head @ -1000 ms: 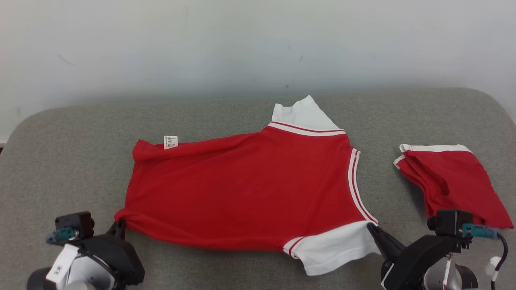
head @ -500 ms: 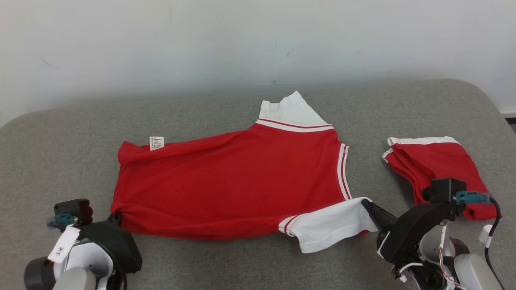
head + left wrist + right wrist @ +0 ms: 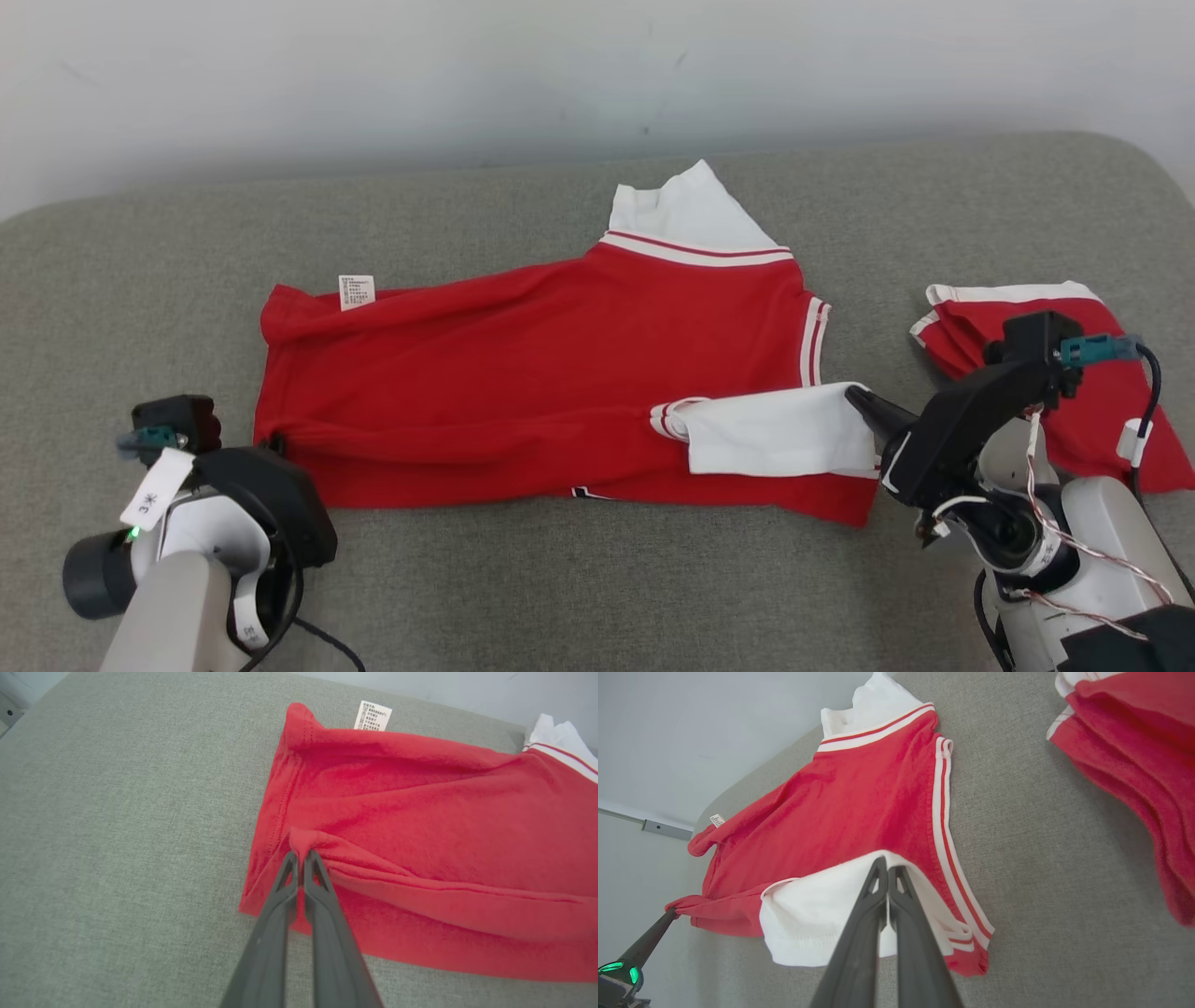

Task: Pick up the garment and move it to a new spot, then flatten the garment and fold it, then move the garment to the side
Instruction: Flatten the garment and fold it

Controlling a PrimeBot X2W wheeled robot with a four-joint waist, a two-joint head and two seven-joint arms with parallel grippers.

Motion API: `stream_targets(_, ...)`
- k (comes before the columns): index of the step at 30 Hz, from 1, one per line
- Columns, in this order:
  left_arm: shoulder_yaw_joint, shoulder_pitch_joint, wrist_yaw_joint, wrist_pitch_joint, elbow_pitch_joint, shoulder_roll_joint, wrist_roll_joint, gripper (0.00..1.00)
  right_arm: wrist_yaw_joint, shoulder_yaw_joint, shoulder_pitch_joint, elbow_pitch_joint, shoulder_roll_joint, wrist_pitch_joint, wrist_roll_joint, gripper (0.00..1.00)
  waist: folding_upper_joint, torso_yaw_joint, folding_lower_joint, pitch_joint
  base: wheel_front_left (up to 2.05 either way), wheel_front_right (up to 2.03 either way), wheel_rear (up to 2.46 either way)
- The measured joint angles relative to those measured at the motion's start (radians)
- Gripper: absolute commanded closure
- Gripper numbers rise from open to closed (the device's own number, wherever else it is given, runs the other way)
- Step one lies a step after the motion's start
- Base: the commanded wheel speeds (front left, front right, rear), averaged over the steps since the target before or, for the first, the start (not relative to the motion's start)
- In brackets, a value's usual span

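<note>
Left hand (image 3: pixel 301 854) pinches the hem corner (image 3: pixel 303 837) of the red-and-white cotton shirt (image 3: pixel 523 373); right hand (image 3: pixel 887 861) pinches its white sleeve (image 3: pixel 775 434); uneven travel may skew the fold.

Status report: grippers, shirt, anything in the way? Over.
Left gripper shut on red shirt hem corner. Right gripper shut on white sleeve, folded over shirt body. Folded red garment lies apart at right, not in the way.
</note>
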Motion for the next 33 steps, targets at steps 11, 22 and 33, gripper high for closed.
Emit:
stream_targets(11,-0.005,-0.082,0.000,0.006,0.067,-0.026,0.028,0.47,-0.005,-0.011,-0.117,0.133,0.004,-0.010,-0.003,0.96,0.0000,0.034,0.0001,0.047,0.00,0.00,0.00)
stream_targets(22,0.008,-0.118,0.001,-0.060,0.113,-0.025,0.049,0.00,0.001,-0.053,-0.219,0.183,0.021,-0.155,0.017,0.00,0.0000,0.056,0.0001,0.055,0.00,0.00,0.00)
stream_targets(33,-0.013,-0.093,-0.018,-0.159,0.135,0.007,0.068,0.00,0.057,-0.046,-0.165,0.170,0.019,-0.304,-0.021,0.00,0.0000,0.059,-0.0001,-0.003,0.00,0.00,0.00)
